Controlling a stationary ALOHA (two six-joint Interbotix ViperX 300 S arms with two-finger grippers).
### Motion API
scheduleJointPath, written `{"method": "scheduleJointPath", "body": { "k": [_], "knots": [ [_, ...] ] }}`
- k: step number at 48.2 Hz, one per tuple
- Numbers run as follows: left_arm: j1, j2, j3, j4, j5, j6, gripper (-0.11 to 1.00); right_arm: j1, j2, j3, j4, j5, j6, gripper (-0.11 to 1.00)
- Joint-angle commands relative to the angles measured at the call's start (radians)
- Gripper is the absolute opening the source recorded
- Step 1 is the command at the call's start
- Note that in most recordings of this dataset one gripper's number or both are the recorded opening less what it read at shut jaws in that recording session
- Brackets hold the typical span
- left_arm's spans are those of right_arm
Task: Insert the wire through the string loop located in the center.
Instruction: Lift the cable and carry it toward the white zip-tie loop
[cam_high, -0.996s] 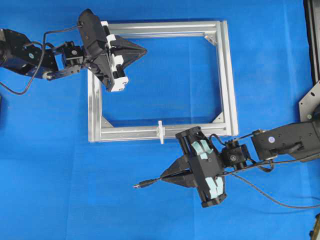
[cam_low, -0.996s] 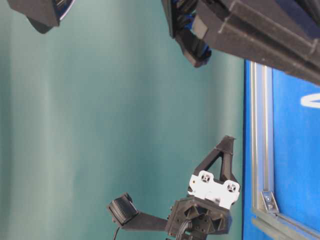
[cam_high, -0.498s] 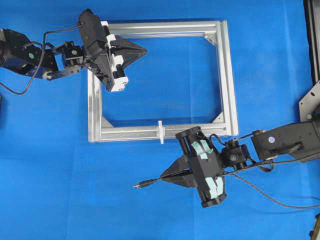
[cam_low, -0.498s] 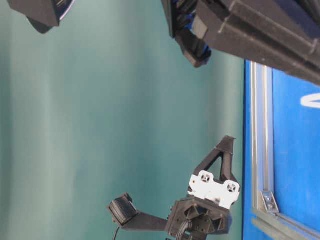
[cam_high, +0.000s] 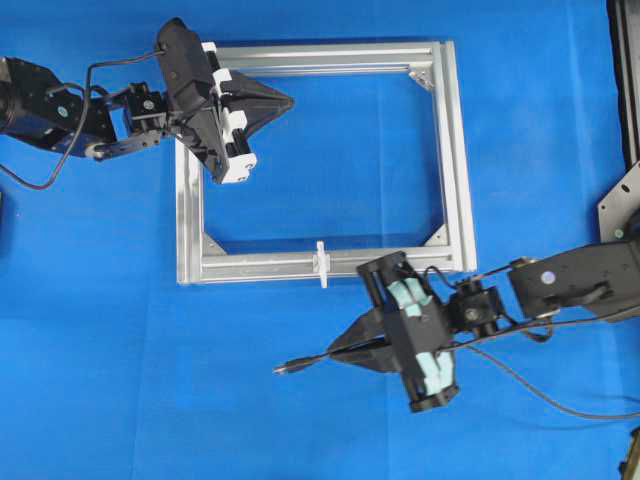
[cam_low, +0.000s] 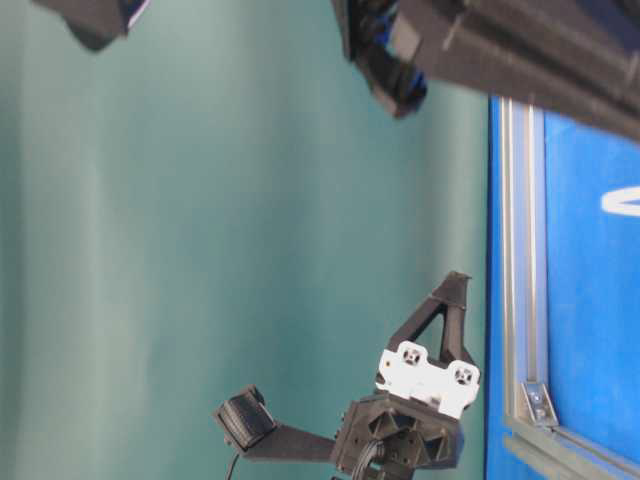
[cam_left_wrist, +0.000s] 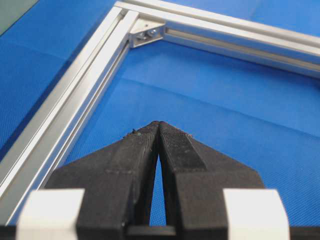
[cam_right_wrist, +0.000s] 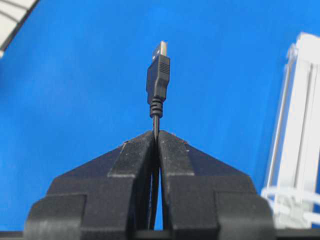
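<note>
A: Two claws: what changed?

B: My right gripper (cam_high: 348, 352), clenched on the thin black wire (cam_high: 310, 360) with its silver-tipped plug, has edged slightly right; that plug lies below the tiny white string loop (cam_high: 321, 263) on the silver frame (cam_high: 455, 160), unthreaded. My left gripper (cam_left_wrist: 158, 125) is clenched empty.

A: Any writing?

B: None legible, as far as the blur allows.

Your left claw (cam_left_wrist: 158, 131), pressed closed and empty.
It hangs over the blue surface (cam_left_wrist: 240, 105), inside the silver frame (cam_left_wrist: 85, 90) corner.
</note>
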Motion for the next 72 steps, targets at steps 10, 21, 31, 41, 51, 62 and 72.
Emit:
{"method": "scheduleJointPath", "body": {
  "k": [10,21,31,41,51,62,72],
  "knots": [
    [0.002,-0.029,-0.011,0.003,-0.003,0.002,0.00,0.002,-0.126,0.115,0.002,0.006,0.005,-0.02],
    [0.002,-0.029,-0.009,0.002,-0.005,0.002,0.00,0.002,-0.221,0.209,0.003,0.054,0.008,-0.02],
    [0.003,-0.029,-0.009,0.003,-0.005,0.003,0.00,0.002,-0.255,0.244,0.003,0.071,0.008,-0.02],
    [0.002,-0.029,-0.011,0.002,-0.005,0.003,0.00,0.000,-0.253,0.242,0.003,0.071,0.006,-0.02],
    [0.002,-0.029,-0.012,0.003,-0.003,0.003,0.00,-0.041,-0.252,0.245,0.003,0.067,0.006,-0.02],
    [0.002,-0.029,-0.009,0.003,-0.003,0.002,0.00,-0.141,-0.230,0.250,0.003,0.064,0.006,-0.02],
    [-0.002,-0.029,-0.009,0.002,-0.003,0.002,0.00,-0.196,-0.212,0.250,0.003,0.038,0.006,-0.02]
  ]
}}
